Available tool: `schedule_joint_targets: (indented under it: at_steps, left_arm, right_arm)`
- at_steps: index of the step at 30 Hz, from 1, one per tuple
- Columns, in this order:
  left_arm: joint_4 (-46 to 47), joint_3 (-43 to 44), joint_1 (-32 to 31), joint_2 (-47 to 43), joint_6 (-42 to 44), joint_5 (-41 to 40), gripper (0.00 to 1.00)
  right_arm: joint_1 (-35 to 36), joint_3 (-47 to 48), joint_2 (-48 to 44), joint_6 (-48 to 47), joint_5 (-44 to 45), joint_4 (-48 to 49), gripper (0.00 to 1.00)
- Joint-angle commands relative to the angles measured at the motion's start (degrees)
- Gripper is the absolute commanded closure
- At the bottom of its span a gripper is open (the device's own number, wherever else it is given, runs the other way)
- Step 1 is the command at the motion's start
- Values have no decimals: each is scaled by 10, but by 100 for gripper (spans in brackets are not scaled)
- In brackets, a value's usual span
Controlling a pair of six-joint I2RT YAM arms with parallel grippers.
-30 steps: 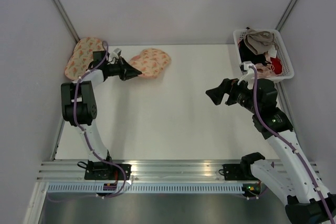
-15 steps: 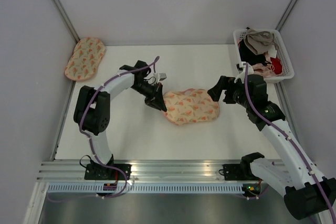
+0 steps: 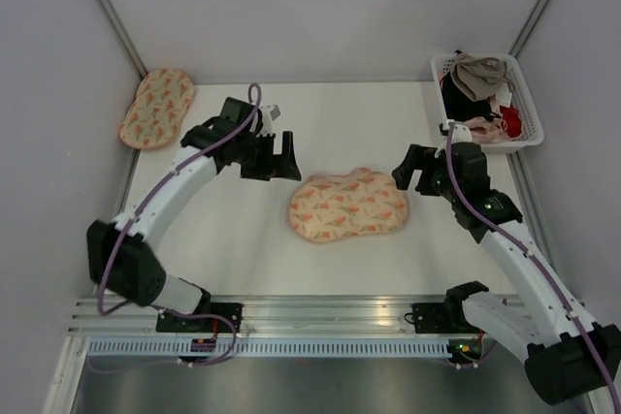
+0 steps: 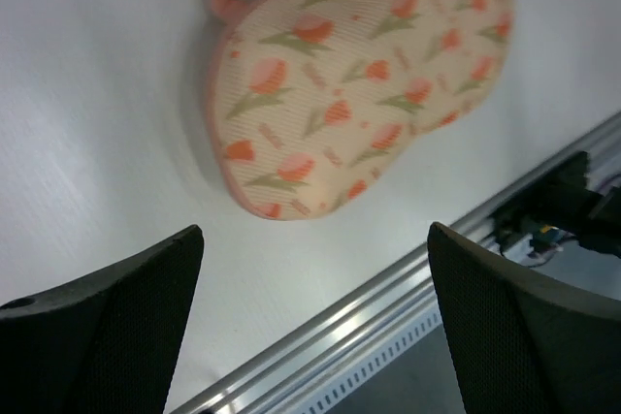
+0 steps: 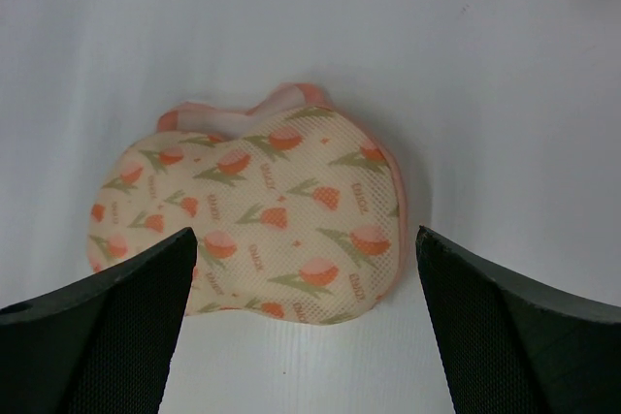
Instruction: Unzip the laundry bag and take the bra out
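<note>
From the top camera I see the laundry bag point(image 3: 347, 206) lying flat on the white table point(image 3: 243, 249), about midway between the two arms, its long axis running left to right. My left gripper point(image 3: 293, 160) hangs just beyond the bag's left end, jaws spread and holding nothing. My right gripper point(image 3: 402, 168) sits just off the bag's right end, likewise released and apart from the fabric. A second pouch point(image 3: 157, 107) with the same print rests at the far left corner, well apart from everything else. The white basket point(image 3: 529, 113) stands at the far right corner with a heap of clothes point(image 3: 480, 73) in it (beige-grey on top, some red and pink lower down).

On the left wrist camera the bag point(image 4: 359, 75) fills the upper middle, tulip print up, pink edge showing along its rim. The left gripper point(image 4: 312, 232) is wide open, its dark fingers point(image 4: 107, 327) in the lower corners, clear of the bag; the metal rail point(image 4: 369, 336) runs across below.

On the right wrist camera the bag point(image 5: 252, 210) lies straight ahead between the parted fingers point(image 5: 107, 327) of the right gripper point(image 5: 304, 233), which grasps nothing. I cannot tell whether the zip is done up.
</note>
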Motion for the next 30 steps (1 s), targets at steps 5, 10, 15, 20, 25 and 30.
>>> schedule_joint_targets:
  at_steps: [5,10,15,20,25,30]
  left_arm:
    - [283,-245,-80,-269,-249,127,0]
    - [383,-383,-99,-393,-366,147,0]
    - [412,-459,-113,-465,-425,121,0]
    - [448,-509,-122,-502,-471,106,0]
    - [456,-518,-133,-500,-482,91,0]
    - [456,-532,-138,-525,-498,65,0]
  right_arm:
    - [-1,-52,78,41,118,-13,30]
    - [-3,-80,113,65,68,31,48]
    - [-6,-109,138,66,56,66,2]
    - [-35,-137,174,72,-4,124,2]
    - [-58,-170,215,81,-84,208,17]
    - [-65,-209,254,115,-161,291,58]
